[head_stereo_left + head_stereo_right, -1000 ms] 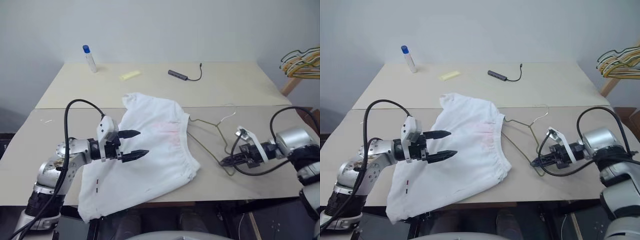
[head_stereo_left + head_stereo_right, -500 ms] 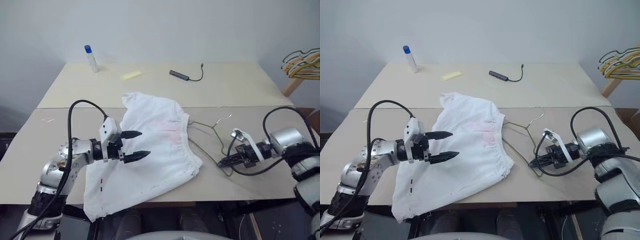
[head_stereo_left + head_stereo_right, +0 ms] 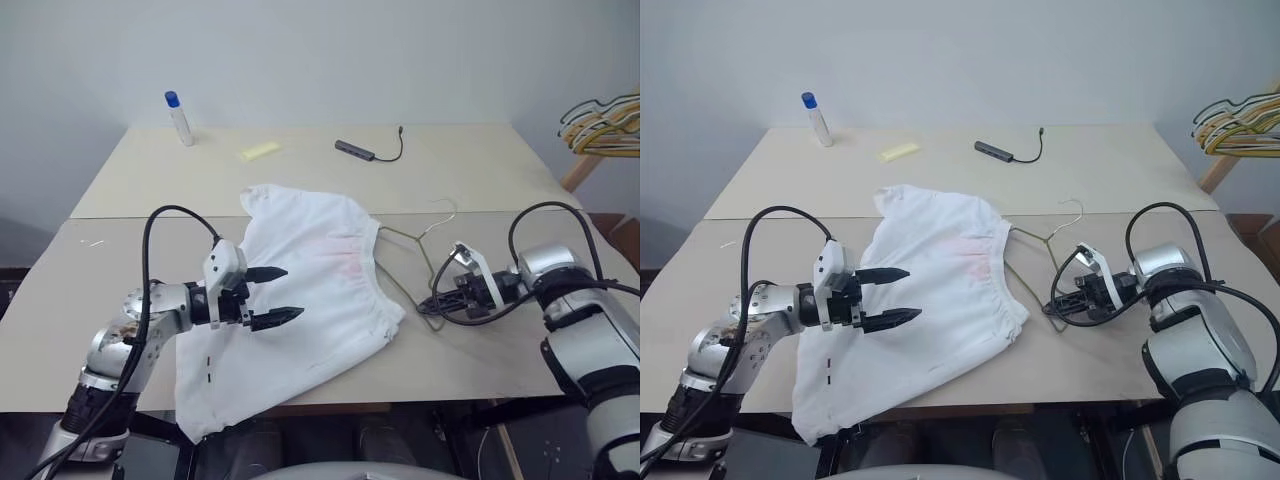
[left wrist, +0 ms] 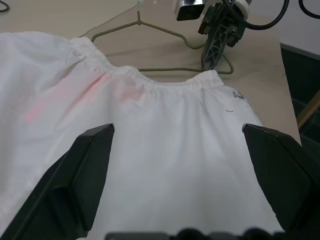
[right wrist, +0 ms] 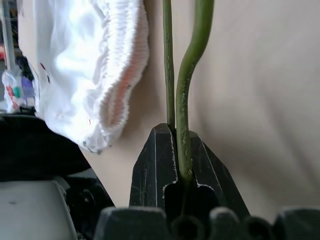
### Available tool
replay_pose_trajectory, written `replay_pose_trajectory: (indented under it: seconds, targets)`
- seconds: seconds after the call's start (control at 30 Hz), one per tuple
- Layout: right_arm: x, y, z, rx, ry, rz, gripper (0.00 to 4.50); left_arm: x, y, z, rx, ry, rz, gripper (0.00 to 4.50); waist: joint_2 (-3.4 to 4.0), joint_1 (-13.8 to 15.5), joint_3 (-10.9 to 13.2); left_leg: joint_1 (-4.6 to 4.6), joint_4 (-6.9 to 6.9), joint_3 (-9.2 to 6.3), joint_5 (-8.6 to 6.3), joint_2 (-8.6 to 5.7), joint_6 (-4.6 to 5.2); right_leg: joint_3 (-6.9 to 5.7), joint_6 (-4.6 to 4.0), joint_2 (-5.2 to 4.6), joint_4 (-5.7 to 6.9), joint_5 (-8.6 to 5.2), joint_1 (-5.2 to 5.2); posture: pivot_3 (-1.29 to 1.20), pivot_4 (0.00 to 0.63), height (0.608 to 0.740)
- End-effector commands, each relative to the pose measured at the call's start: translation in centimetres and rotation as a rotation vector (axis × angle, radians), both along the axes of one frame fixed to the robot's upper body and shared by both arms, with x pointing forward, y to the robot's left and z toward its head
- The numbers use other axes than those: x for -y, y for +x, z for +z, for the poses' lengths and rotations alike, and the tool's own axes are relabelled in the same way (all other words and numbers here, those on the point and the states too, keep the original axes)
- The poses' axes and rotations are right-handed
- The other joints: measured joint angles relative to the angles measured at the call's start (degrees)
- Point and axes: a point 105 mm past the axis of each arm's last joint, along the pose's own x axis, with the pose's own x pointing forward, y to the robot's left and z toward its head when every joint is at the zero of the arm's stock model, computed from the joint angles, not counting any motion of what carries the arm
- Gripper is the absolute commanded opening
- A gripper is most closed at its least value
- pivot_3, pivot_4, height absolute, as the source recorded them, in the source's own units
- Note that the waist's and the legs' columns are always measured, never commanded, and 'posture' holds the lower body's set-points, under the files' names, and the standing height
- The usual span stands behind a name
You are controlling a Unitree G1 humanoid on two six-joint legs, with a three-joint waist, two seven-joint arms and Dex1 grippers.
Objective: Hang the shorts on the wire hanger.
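Shorts (image 3: 300,290) cover the middle of the near table (image 3: 60,330), draping over its front edge. Wire hanger (image 3: 415,265) lies just right of the waistband, its left end under the cloth; right gripper (image 3: 436,306) pinches its near corner, blocking that side. Left gripper (image 3: 282,294) hovers with fingers spread over the shorts' left half. Bare tabletop left of the shorts. Far table: bottle (image 3: 180,117), yellow piece (image 3: 260,150), cable (image 3: 372,150) near the back, bare strip in front.

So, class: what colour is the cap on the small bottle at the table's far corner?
The cap is blue, clearest in the left eye view.
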Motion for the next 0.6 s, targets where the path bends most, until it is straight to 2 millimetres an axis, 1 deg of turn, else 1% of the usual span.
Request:
replay_pose_trajectory:
  seconds: [0.03,0.1,0.23,0.27,0.37,0.4,0.47,0.5,0.53,0.6]
  targets:
    - [-0.2,0.9,1.7,0.083,0.053,0.022,0.00,0.4,0.1,1.0,0.057,-0.006,-0.005,4.46,0.00,0.0,0.0,-0.02,0.00,-0.01,0.00,0.00,0.00,-0.01,0.00,-0.01,-0.01,0.00,-0.01,0.04,0.000,0.740]
    - [-0.2,1.2,2.0,0.129,0.056,0.044,0.00,0.4,0.2,1.0,0.059,-0.005,-0.001,4.46,0.00,0.1,0.0,-0.04,0.00,-0.02,0.00,-0.01,0.00,-0.01,0.00,-0.02,-0.01,0.00,-0.02,0.04,0.000,0.740]
    - [-0.3,2.2,2.6,0.366,-0.016,0.153,0.00,0.2,0.3,1.0,0.065,-0.005,0.010,4.46,0.01,0.1,0.0,-0.01,0.00,-0.02,0.00,-0.01,0.00,-0.01,0.00,-0.02,0.02,0.00,-0.01,0.04,0.000,0.740]
    - [-0.4,2.2,2.8,0.433,-0.031,0.198,0.00,0.1,0.4,1.1,0.070,-0.003,0.014,4.46,0.01,0.1,0.0,-0.02,0.00,-0.03,0.00,0.00,0.00,-0.01,0.00,-0.01,0.02,0.00,-0.01,0.04,0.000,0.740]
    - [-1.4,1.5,4.5,0.637,-0.032,0.321,0.00,-0.4,0.8,1.8,0.091,-0.006,0.027,4.46,0.02,0.2,0.0,-0.08,0.00,-0.06,0.00,0.00,0.00,-0.03,0.01,-0.01,0.00,0.00,-0.04,0.03,0.000,0.740]
    - [-1.7,1.3,5.0,0.696,-0.032,0.347,0.00,-0.6,1.1,2.3,0.112,-0.014,0.032,4.46,0.02,0.3,0.0,-0.10,0.00,-0.08,0.00,-0.01,0.00,-0.03,0.01,-0.02,-0.01,0.00,-0.05,0.03,0.000,0.740]
    - [-2.6,0.5,6.1,0.812,-0.024,0.400,0.00,-1.3,2.1,5.2,0.189,-0.089,0.053,4.46,0.02,0.4,0.0,-0.10,0.00,-0.08,0.00,-0.01,0.00,-0.03,0.02,-0.03,0.00,0.00,-0.05,0.02,0.000,0.740]
    - [-2.9,0.1,6.5,0.852,-0.020,0.414,0.00,-1.6,2.3,6.3,0.215,-0.118,0.060,4.46,0.01,0.5,0.0,-0.11,0.00,-0.10,0.00,0.00,0.00,-0.05,0.01,-0.02,0.00,0.00,-0.05,0.02,0.000,0.740]
    - [-3.2,-0.2,6.8,0.875,-0.016,0.422,0.00,-1.9,2.8,7.8,0.245,-0.160,0.072,4.46,0.01,0.6,0.0,-0.11,0.01,-0.12,0.00,0.00,0.00,-0.08,0.01,-0.02,0.00,0.00,-0.05,0.02,0.000,0.740]
    - [-3.8,-0.6,7.2,0.894,-0.015,0.415,0.00,-2.9,3.5,11.6,0.315,-0.252,0.085,4.46,0.01,0.5,0.0,-0.06,0.02,-0.12,0.00,0.00,0.00,-0.08,0.02,-0.01,0.00,0.00,-0.01,0.02,0.000,0.740]
